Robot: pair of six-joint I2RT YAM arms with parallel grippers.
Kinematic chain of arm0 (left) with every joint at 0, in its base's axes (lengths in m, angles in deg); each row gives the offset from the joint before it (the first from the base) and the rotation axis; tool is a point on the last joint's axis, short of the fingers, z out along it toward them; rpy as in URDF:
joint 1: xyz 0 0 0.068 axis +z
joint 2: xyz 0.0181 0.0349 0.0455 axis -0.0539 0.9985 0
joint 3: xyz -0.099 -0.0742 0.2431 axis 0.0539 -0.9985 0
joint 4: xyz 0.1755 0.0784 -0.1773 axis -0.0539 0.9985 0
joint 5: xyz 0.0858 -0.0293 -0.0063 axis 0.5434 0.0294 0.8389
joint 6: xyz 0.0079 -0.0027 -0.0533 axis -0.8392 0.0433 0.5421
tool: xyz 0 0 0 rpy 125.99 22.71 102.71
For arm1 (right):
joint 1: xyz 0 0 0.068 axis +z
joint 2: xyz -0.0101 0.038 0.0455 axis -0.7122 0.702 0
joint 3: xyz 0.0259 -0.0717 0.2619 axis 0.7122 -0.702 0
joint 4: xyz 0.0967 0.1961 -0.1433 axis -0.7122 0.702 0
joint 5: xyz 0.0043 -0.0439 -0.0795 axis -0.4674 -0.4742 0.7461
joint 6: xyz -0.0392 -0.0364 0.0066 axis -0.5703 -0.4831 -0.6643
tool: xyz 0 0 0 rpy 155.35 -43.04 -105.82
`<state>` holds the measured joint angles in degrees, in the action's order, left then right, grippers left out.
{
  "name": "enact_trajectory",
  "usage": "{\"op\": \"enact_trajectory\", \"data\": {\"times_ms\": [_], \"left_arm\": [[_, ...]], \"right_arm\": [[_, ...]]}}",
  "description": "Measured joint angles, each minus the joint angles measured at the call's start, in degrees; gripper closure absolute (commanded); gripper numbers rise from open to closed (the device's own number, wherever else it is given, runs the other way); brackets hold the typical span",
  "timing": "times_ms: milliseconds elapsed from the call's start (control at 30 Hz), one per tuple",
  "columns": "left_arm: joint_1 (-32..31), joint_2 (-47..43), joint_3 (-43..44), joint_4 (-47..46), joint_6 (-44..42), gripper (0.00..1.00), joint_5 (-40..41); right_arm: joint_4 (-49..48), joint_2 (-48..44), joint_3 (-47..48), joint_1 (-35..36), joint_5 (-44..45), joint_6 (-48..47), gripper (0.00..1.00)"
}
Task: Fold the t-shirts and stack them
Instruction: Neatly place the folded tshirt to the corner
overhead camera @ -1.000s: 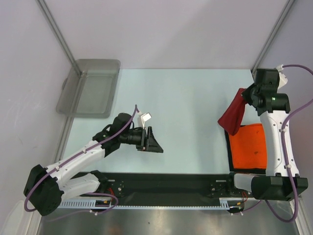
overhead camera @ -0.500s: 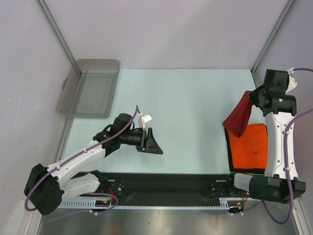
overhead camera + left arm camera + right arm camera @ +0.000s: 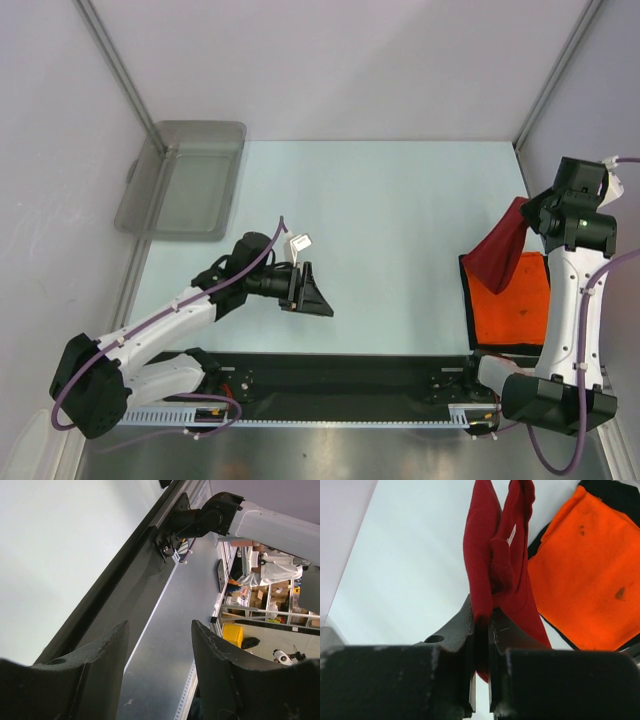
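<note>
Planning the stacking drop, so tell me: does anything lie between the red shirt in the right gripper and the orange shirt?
Nothing visible does. The red shirt hangs from the shut right gripper at the far left corner of the orange shirt, whose top is bare. The left gripper is far off to the left.

The pale blue-green table [image 3: 400,200] carries little. At about 4 o'clock, near the right edge, an orange t-shirt [image 3: 518,308] lies folded flat in a rectangle with a few dark specks on it. It rests on a black layer [image 3: 466,300] that shows as a thin border along its left and far sides. At 10 o'clock a translucent grey tub [image 3: 185,180] sits on the far left corner, reaching past the table's edge. A black rail [image 3: 340,370] runs along the 6 o'clock edge.
</note>
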<state>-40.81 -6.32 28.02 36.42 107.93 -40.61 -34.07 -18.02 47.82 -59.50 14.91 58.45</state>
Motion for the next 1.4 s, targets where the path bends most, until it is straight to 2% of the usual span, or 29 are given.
{"op": "enact_trajectory", "data": {"times_ms": [667,1400], "left_arm": [[0.0,0.0,-2.2,-1.4,0.1,0.42,-1.2],[0.0,-0.1,-3.2,-1.5,0.0,0.42,-2.8]], "right_arm": [[0.1,-5.5,-7.7,-10.7,-6.0,-3.2,1.00],[0.3,-10.4,-20.9,-18.6,-6.3,-7.4,1.00]]}}
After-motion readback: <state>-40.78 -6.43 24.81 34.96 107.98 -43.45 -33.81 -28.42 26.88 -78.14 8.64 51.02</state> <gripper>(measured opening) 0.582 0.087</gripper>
